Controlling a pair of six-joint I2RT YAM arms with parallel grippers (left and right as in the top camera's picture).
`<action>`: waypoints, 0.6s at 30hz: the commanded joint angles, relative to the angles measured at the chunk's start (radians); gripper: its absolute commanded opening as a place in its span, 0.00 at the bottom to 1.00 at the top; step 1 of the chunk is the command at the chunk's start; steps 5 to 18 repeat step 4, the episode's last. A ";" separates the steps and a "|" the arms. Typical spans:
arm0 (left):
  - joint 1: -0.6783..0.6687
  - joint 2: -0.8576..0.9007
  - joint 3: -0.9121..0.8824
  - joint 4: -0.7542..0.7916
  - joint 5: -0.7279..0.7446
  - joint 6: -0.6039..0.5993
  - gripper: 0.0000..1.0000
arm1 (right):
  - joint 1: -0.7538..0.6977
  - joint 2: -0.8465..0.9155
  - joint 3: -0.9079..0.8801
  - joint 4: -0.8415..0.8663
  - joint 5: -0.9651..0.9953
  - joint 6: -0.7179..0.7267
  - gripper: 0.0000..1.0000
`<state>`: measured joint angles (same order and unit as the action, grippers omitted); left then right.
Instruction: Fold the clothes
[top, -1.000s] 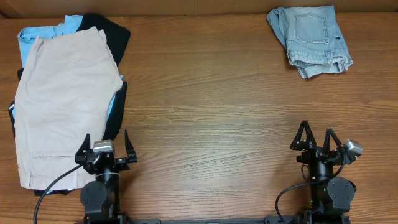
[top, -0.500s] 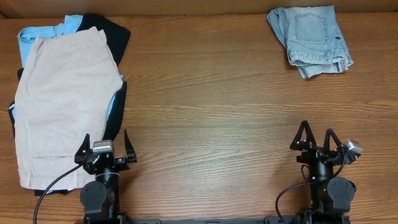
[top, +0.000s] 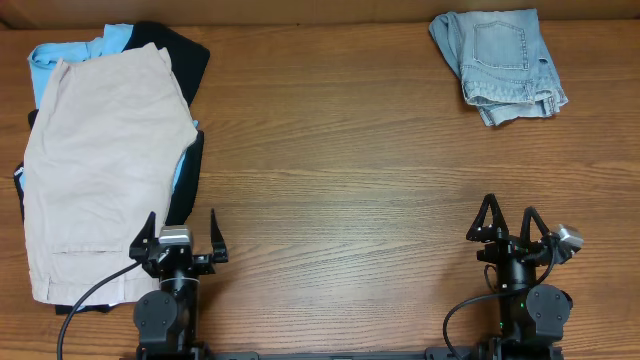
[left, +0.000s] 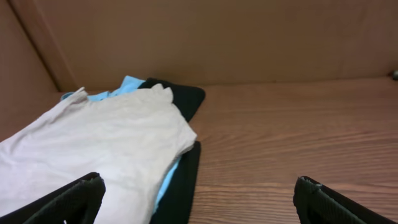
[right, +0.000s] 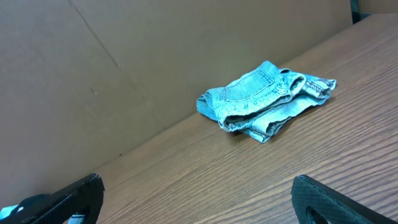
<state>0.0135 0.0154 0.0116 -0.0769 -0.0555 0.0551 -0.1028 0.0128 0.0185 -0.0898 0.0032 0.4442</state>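
The light-blue denim shorts (top: 500, 62) lie folded in a small bundle at the table's far right; they also show in the right wrist view (right: 267, 99), back pocket up. My left gripper (top: 178, 232) is open and empty at the near left, beside the beige shorts; in its wrist view (left: 199, 199) its fingers frame bare wood and cloth. My right gripper (top: 508, 218) is open and empty at the near right, far from the denim; its wrist view (right: 199, 199) shows only wood between the fingers.
A pile at the left holds large beige shorts (top: 100, 150) over a sky-blue garment (top: 85, 48) and a black garment (top: 185, 50); the pile also shows in the left wrist view (left: 106, 137). A brown cardboard wall (right: 155, 56) stands behind the wooden table (top: 340, 170).
My left gripper has shifted slightly to the right. The right arm and the clothes have not moved.
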 joint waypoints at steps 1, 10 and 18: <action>-0.017 -0.014 -0.008 0.008 0.004 0.001 1.00 | 0.006 -0.010 -0.010 0.006 -0.006 0.003 1.00; -0.017 -0.014 -0.008 0.007 0.004 0.001 1.00 | 0.006 -0.010 -0.010 0.006 -0.006 0.003 1.00; -0.017 -0.014 -0.008 0.007 0.004 0.001 1.00 | 0.006 -0.010 -0.010 0.006 -0.006 0.003 1.00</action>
